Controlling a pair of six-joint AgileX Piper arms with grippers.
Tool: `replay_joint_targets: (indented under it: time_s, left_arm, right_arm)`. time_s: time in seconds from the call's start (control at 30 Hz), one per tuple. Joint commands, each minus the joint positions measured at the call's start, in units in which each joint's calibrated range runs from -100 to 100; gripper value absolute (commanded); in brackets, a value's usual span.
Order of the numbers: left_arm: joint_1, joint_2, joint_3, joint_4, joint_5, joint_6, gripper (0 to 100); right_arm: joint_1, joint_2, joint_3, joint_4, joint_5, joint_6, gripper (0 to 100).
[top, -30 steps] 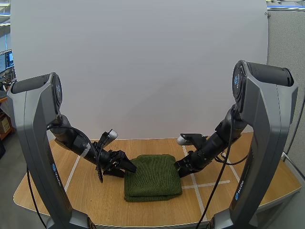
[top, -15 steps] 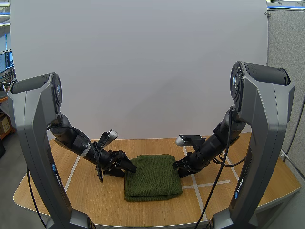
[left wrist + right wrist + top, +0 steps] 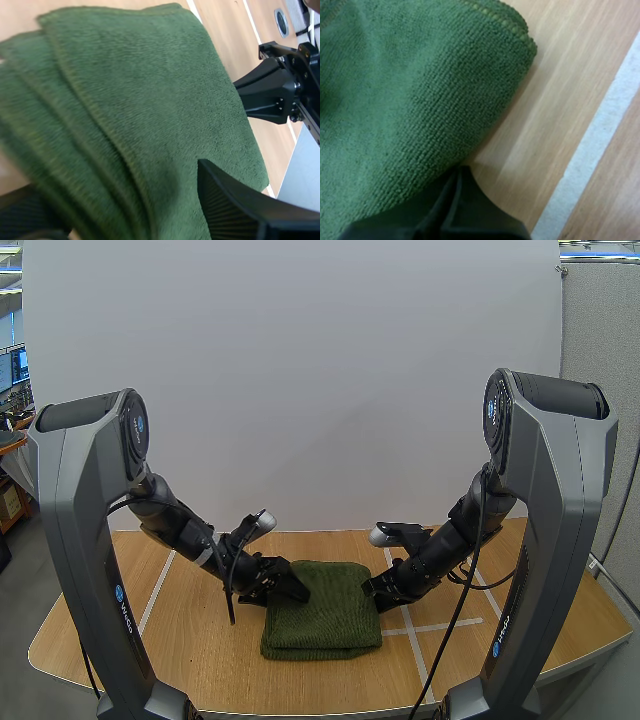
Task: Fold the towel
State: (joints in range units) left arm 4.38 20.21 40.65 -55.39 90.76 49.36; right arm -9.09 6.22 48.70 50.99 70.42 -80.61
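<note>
The towel (image 3: 322, 610) lies folded in a thick green square at the middle of the surface (image 3: 170, 640), roughly midway between the far and near edges. From the left wrist you can see its layers stacked and stepped, one edge behind another.

Your left claw (image 3: 293, 590) sits low at the towel's far left corner, reaching in over the cloth. It is released: its fingers (image 3: 235, 210) stand well apart, one ribbed inner face in plain sight, with the towel's layered edge lying between them. Neither finger presses the cloth.

Your right claw (image 3: 372, 590) is down at the towel's right edge, close to its far right corner. It is clenched: in the right wrist view its fingers lie together as one dark wedge, the tip touching the towel's hem, and a little cloth laps over one side of the wedge. You cannot tell whether any cloth is caught in it. Just beside that corner a white line (image 3: 590, 150) runs across the bare wood.

The two claws face each other across the towel.
</note>
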Motion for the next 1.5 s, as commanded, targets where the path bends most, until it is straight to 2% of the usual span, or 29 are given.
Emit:
replay_joint_targets:
  time_s: [0.0,0.13,0.17,0.2,0.23,0.27,0.3,0.47,0.6,0.93,1.27,1.47]
  left_arm:
    - [-2.26,0.73,-0.86,1.35,-4.83,-0.76,100]
    - [-2.64,0.73,-1.58,1.21,-4.83,-0.76,100]
    - [-2.64,0.73,-1.58,0.98,-4.83,-0.76,95]
    - [-2.55,0.73,-1.58,0.75,-4.83,-0.76,73]
    - [-2.55,0.73,-1.58,0.75,-4.83,-0.76,43]
    - [-2.55,0.73,-1.58,0.75,-4.83,-0.76,24]
    - [-2.55,0.73,-1.58,0.75,-3.32,-0.64,0]
    - [-2.25,0.31,-2.89,2.45,2.29,-0.73,0]
    - [-0.56,-2.48,-3.94,2.73,6.62,-1.81,0]
    - [6.17,-11.13,-10.46,6.44,9.24,-4.48,0]
    - [12.29,-14.68,-18.91,18.44,9.24,-6.45,0]
    - [16.04,-14.68,-23.59,21.43,9.24,-4.03,0]
  right_arm:
    - [0.13,0.21,0.16,-0.73,-1.19,-0.62,0]
    - [0.13,0.21,0.16,-0.73,-1.19,-0.62,0]
    - [0.13,0.21,0.16,-0.73,-1.19,-0.62,0]
    - [0.13,0.21,0.16,-0.73,-1.19,-0.62,0]
    - [0.13,0.21,0.16,-0.73,-1.19,-0.62,0]
    - [0.13,0.21,0.16,-0.73,-1.19,-0.62,0]
    - [0.13,0.21,0.16,-0.73,-1.19,-0.62,0]
    - [0.13,0.21,0.16,-0.73,-1.19,-0.62,0]
    - [0.13,-1.41,0.16,-1.15,-1.02,-0.27,0]
    - [0.13,-10.48,0.16,-4.59,2.16,1.61,0]
    - [0.13,-12.79,0.16,-5.19,3.35,2.01,0]
    - [0.13,-13.29,0.16,-5.41,6.77,2.24,0]
